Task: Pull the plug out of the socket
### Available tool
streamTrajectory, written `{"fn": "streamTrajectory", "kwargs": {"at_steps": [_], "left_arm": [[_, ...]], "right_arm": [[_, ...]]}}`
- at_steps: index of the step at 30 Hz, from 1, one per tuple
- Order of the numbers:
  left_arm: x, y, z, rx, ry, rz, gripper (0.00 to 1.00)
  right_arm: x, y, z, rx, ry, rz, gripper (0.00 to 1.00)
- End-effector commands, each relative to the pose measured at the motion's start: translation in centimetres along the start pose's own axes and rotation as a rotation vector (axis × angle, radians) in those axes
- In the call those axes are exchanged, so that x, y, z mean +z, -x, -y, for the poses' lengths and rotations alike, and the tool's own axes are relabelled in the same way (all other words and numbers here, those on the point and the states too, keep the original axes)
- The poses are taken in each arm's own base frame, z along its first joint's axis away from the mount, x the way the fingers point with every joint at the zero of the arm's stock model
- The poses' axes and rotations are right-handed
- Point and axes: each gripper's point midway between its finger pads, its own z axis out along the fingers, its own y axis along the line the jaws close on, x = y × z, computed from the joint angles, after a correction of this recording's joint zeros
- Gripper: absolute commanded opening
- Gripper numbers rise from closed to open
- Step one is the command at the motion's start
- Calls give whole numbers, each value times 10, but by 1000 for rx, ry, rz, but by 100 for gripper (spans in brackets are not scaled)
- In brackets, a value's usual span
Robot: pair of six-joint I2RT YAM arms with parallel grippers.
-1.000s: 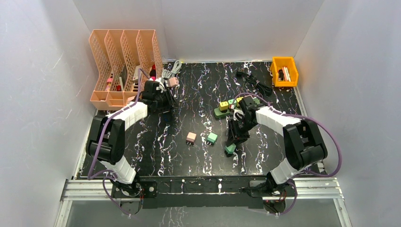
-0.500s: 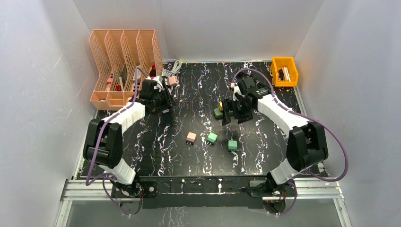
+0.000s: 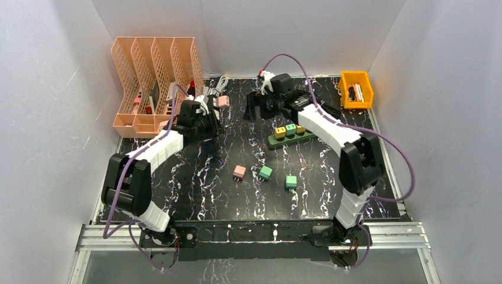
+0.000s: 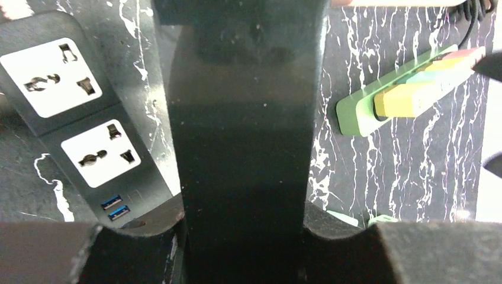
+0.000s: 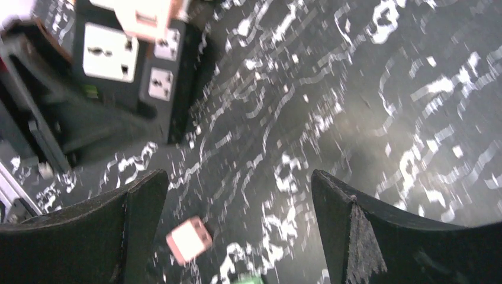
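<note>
A pink plug (image 3: 222, 102) sits in the black socket strip (image 3: 204, 115) at the back left; the right wrist view shows this pink plug (image 5: 145, 18) at the top, on the strip (image 5: 177, 89). My left gripper (image 3: 204, 129) is shut on the strip's black body, which fills the gap between the fingers (image 4: 47, 254). The strip's white socket faces (image 4: 77, 118) show on the left of that view. My right gripper (image 3: 253, 109) hovers open just right of the strip, with nothing between its fingers (image 5: 355, 236).
A green socket strip (image 3: 289, 136) carrying yellow and green plugs lies right of centre. Loose on the table are a pink plug (image 3: 239, 172) and two green plugs (image 3: 266, 173) (image 3: 290, 181). Peach file racks (image 3: 154, 83) stand back left, a yellow bin (image 3: 355, 89) back right.
My right gripper opened and left a green plug on the table, then swung back and left to the black strip. The left arm barely moved.
</note>
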Motion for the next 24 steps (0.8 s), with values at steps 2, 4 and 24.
{"fn": "streamTrajectory", "kwargs": {"at_steps": [2,4,24], "left_arm": [[-18,16,26,37,-71,79,0],[-18,13,28,38,-77,75,0],[-13,11,32,43,-84,68,0]], "right_arm": [[19,72,-42,13,223,251,98],[22,83,-52,18,290,324,98],[80,82,-73,123,462,324,72]]}}
